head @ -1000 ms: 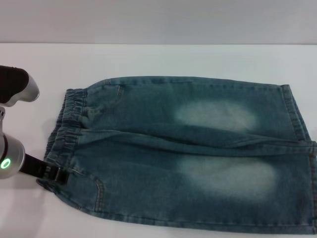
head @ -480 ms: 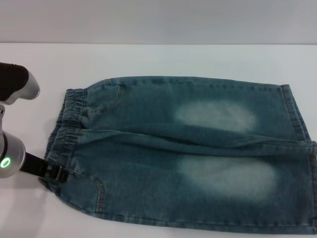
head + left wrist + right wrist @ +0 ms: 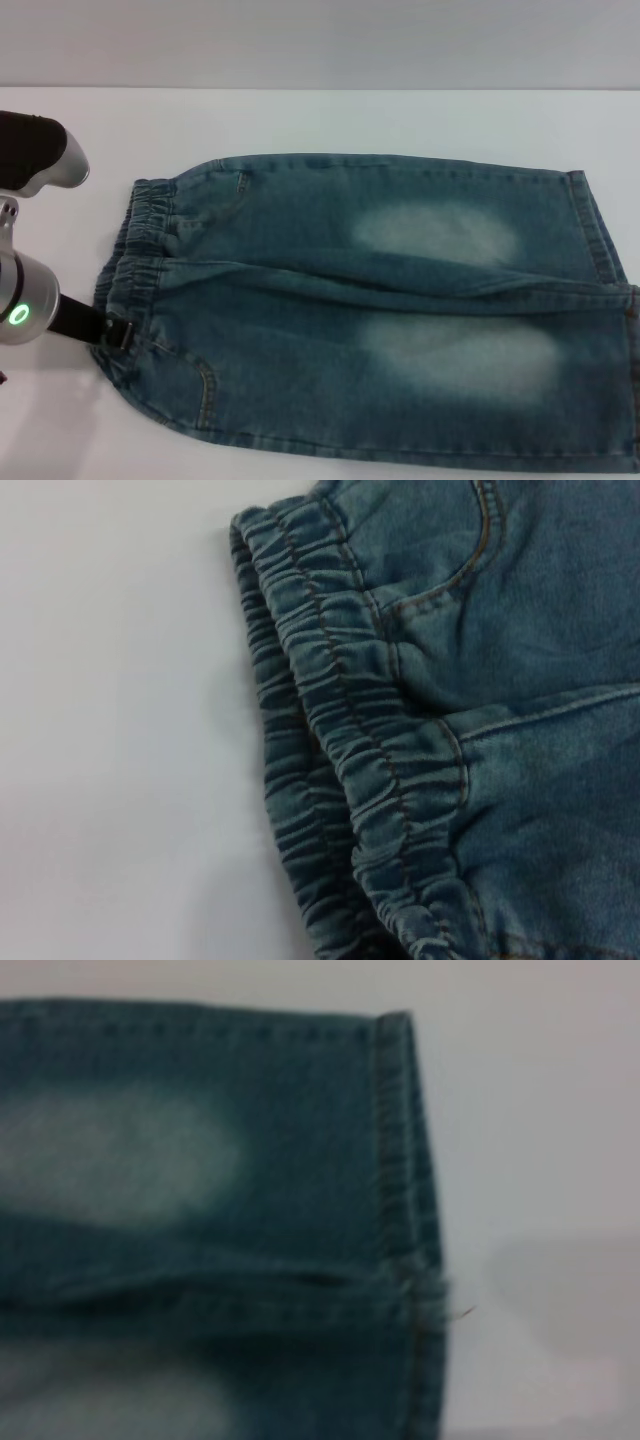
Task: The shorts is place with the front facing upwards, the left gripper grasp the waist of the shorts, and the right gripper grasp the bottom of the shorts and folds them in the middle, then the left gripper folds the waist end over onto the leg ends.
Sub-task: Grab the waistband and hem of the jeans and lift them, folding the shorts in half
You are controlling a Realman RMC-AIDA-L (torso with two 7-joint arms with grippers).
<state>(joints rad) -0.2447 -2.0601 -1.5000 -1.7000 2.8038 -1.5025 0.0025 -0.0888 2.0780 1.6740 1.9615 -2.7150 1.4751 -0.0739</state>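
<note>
While left hand (image 3: pixel 112 333) pinches gathered waist (image 3: pixel 130 262), faded denim shorts (image 3: pixel 400 300) flat, right hand unseen.

The blue faded-denim cloth shorts (image 3: pixel 380 310) are a matt woven fabric with pale, washed-out patches on each leg and a slightly mottled finish. Their gathered elastic denim waistband (image 3: pixel 340 750) is puckered into close ridges crossed by rows of tan stitching, and looks rough. The straight hemmed leg opening (image 3: pixel 405 1210) is a doubled denim edge with visible stitches and a few frayed threads at the seam. The white bench (image 3: pixel 300 120) under them is smooth and matt. The left arm's black forked end effector (image 3: pixel 115 332) looks like dull plastic, and its silver-white cylindrical housing (image 3: pixel 25 305) has a soft metallic sheen.
</note>
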